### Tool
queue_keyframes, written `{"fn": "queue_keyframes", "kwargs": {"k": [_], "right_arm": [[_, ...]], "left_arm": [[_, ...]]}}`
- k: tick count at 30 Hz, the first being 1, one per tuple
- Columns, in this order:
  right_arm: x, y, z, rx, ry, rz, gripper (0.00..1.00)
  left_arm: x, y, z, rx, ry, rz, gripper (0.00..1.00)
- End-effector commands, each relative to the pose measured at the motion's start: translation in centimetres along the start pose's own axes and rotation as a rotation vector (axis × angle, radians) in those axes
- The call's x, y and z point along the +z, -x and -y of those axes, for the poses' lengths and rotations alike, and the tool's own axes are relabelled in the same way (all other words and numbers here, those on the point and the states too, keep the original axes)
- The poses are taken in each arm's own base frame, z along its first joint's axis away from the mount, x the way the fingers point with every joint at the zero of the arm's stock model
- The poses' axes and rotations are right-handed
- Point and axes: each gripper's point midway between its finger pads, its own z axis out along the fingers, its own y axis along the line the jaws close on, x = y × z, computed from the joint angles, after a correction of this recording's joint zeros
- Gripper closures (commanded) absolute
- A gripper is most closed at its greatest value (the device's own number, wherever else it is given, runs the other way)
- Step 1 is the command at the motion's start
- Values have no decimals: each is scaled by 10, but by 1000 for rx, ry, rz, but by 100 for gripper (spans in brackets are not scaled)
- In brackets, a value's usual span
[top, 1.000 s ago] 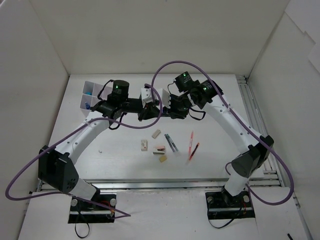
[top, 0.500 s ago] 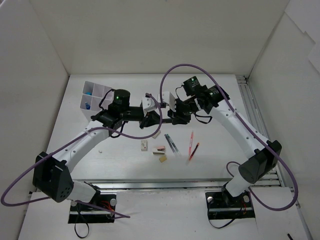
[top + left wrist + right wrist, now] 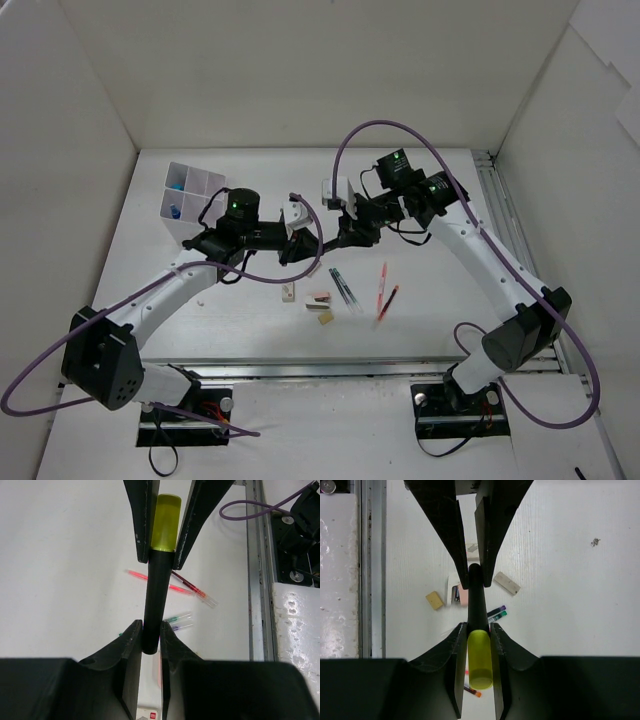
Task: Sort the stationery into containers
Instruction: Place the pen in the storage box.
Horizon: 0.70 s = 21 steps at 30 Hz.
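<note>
I held the yellow-capped black plastic highlighter (image 3: 155, 590) aloft, well right of the white gridded square box (image 3: 205, 178), left gripper (image 3: 151, 632) clenched on its barrel and right gripper (image 3: 479, 637) on its cap, seemingly for a handover boxward.

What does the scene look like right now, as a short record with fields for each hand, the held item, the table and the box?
Held item: yellow-capped highlighter, black barrel, lifted above the table
Left hand: shut on the barrel end
Right hand: shut on the yellow cap
Loose on table: dark pens, red pens, erasers
Box: white grid box, far left, blue item in one compartment
</note>
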Motion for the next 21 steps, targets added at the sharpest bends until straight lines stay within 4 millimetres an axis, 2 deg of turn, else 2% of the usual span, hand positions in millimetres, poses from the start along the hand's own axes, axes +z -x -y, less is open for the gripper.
{"fn": "queue_keyframes", "kwargs": {"k": [1, 2, 3, 6, 11, 15, 19, 20, 21], "right_arm": [[-3, 69, -7, -149, 48, 253, 100], [2, 65, -7, -145, 49, 237, 100], [10, 63, -11, -140, 59, 218, 100], [21, 54, -11, -119, 64, 181, 100], [22, 60, -16, -128, 95, 209, 100], [25, 62, -13, -128, 100, 211, 100], [30, 55, -10, -108, 93, 186, 100], [31, 53, -10, -103, 92, 181, 100], [31, 50, -9, -100, 87, 174, 100]], "left_arm": [[6, 14, 0, 17, 17, 12, 98], [5, 25, -3, 37, 29, 24, 94], [6, 24, 0, 41, 21, 11, 89], [7, 34, 0, 78, 15, 11, 85], [9, 40, -1, 110, 17, 3, 80], [10, 44, 4, 127, 0, 9, 71], [6, 50, 3, 143, 19, 16, 70], [5, 51, 4, 146, 22, 20, 72], [4, 52, 3, 151, 29, 21, 78]]}}
